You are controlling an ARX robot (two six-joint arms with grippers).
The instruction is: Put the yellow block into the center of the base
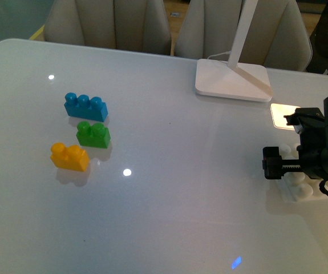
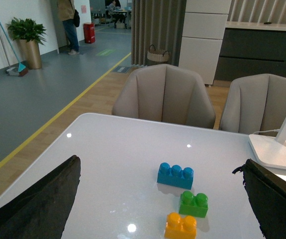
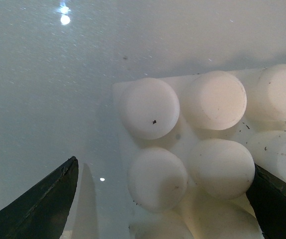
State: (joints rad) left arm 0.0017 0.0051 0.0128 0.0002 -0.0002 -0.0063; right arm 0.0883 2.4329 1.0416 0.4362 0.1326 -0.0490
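The yellow block (image 1: 69, 157) lies on the white table at the left, with a green brick (image 1: 93, 134) and a blue brick (image 1: 85, 107) just behind it. In the left wrist view the yellow block (image 2: 181, 225) sits low between the fingers of my open left gripper (image 2: 157, 211), which hovers some way back from it. That gripper is out of the front view. The white studded base (image 1: 299, 189) lies at the right, partly hidden under my right gripper (image 1: 292, 171). In the right wrist view this open gripper (image 3: 157, 204) straddles one corner of the base (image 3: 185, 142), holding nothing.
A white lamp foot (image 1: 232, 80) with a slanted stem stands at the back right, and a bright lit patch (image 1: 282, 115) lies beside it. Two beige chairs (image 1: 106, 23) stand behind the table's far edge. The table's left edge curves near the bricks.
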